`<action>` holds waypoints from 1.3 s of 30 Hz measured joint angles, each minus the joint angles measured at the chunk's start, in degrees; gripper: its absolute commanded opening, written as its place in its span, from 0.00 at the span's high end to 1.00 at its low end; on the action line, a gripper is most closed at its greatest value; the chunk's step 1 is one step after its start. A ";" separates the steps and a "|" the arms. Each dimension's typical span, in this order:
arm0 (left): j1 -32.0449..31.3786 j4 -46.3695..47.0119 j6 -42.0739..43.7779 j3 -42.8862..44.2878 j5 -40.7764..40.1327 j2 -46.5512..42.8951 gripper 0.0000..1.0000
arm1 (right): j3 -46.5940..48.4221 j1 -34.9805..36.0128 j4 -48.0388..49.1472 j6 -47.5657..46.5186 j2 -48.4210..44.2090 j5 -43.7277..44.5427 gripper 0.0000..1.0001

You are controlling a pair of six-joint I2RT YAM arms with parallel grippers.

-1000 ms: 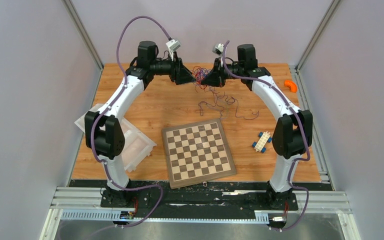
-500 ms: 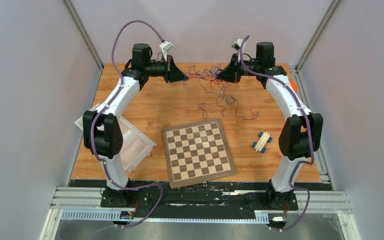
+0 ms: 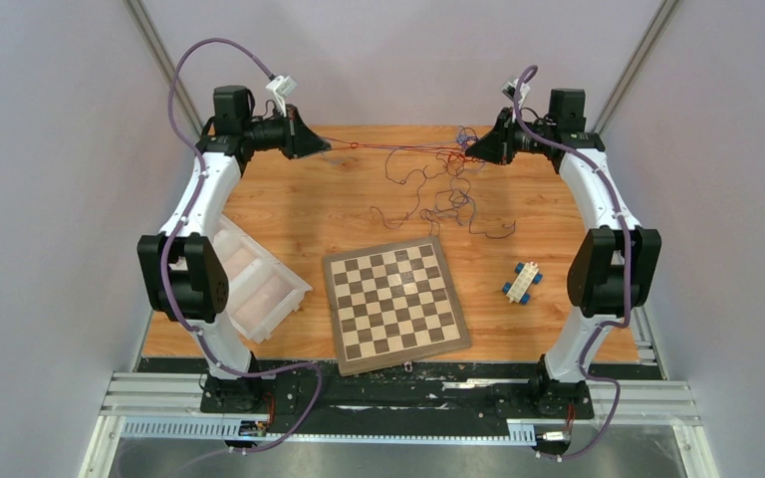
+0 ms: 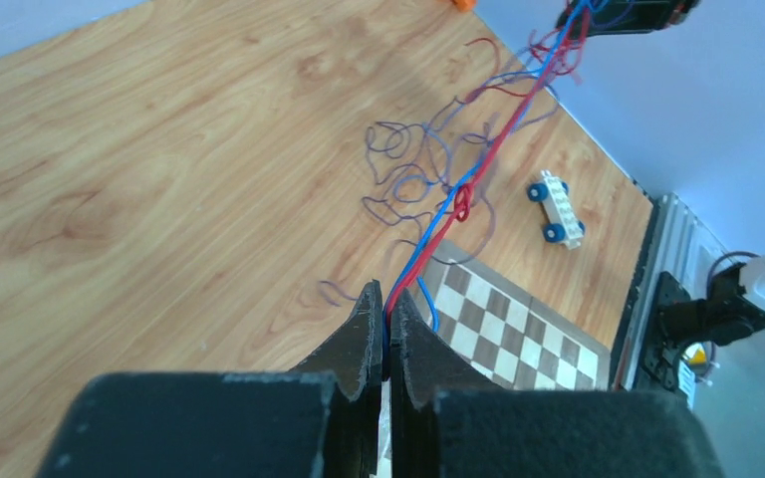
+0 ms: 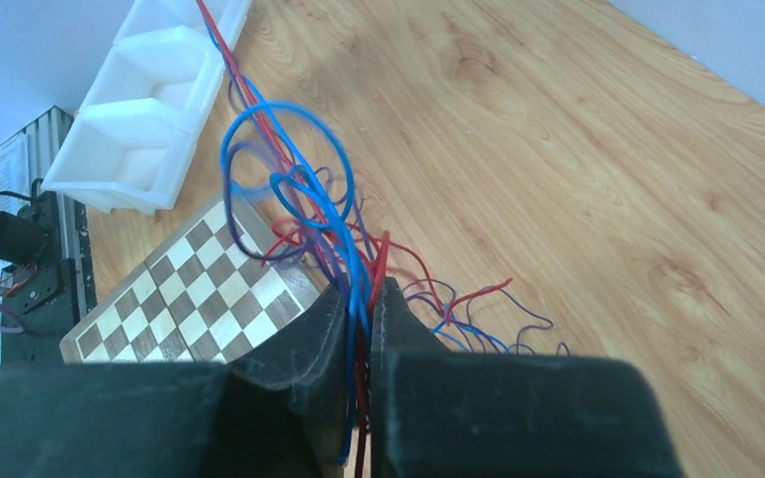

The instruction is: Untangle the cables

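Red and blue strands of the cables [image 3: 398, 149] run taut in a nearly level line over the far part of the wooden table [image 3: 299, 219], stretched between the two arms. The left gripper [image 3: 327, 149], at the far left, is clenched on them: in its wrist view the fingers [image 4: 367, 329] press together with a red and a blue strand coming out from between the tips. Partway along that line the red strand forms a small knot [image 4: 463, 204] around the blue one. The right gripper [image 3: 470, 152], at the far right, is likewise clamped tight, grasping a thicker bunch of red, blue and dark purple strands, with blue loops [image 5: 289, 169] curling just beyond its tips. From the right part of the taut line, thin dark purple and red loops [image 3: 443, 199] hang down and spread loosely on the table, ending just beyond the far edge of the chessboard [image 3: 393, 304]. A white tray [image 3: 259, 289] with compartments lies at the near left, and a white and blue toy brick on wheels [image 3: 523, 281] sits right of the chessboard. A small orange piece [image 4: 463, 4] shows at the table's far right edge.
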 measured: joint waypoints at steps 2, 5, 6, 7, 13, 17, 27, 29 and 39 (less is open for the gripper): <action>1.62 -0.90 0.79 0.00 -0.76 -0.04 1.00 | 0.00 -1.16 -0.46 -0.74 -0.13 0.22 0.87; 5.18 -1.36 1.68 0.00 -2.60 -0.24 1.00 | 0.00 -4.52 -1.53 -2.05 -0.22 2.29 1.00; 6.34 -1.49 1.81 0.00 -3.15 -0.35 1.00 | 0.00 -5.79 -1.95 -2.45 -0.22 2.91 1.00; 7.13 -1.64 1.86 0.00 -3.04 -0.44 1.00 | 0.00 -6.91 -2.43 -2.62 -0.22 2.62 1.00; 7.41 -2.29 3.63 -0.90 -6.78 -2.69 1.00 | 0.00 -7.76 -3.65 -4.20 -0.33 4.50 0.98; 8.68 -3.10 6.01 -1.11 -12.09 -3.04 1.00 | 0.00 -8.31 -4.13 -4.66 -0.44 5.60 0.98; 11.56 -6.12 11.30 -1.42 -25.57 -1.57 1.00 | 0.00 -9.70 -5.29 -5.05 -0.44 6.93 0.98; 11.65 -6.56 12.41 -1.42 -28.35 -0.35 1.00 | 0.02 -9.77 -5.31 -5.05 -0.44 7.41 0.96; 12.74 -10.82 17.64 -1.40 -40.06 6.23 1.00 | 3.06 -10.51 -6.16 -3.82 -0.44 7.54 1.00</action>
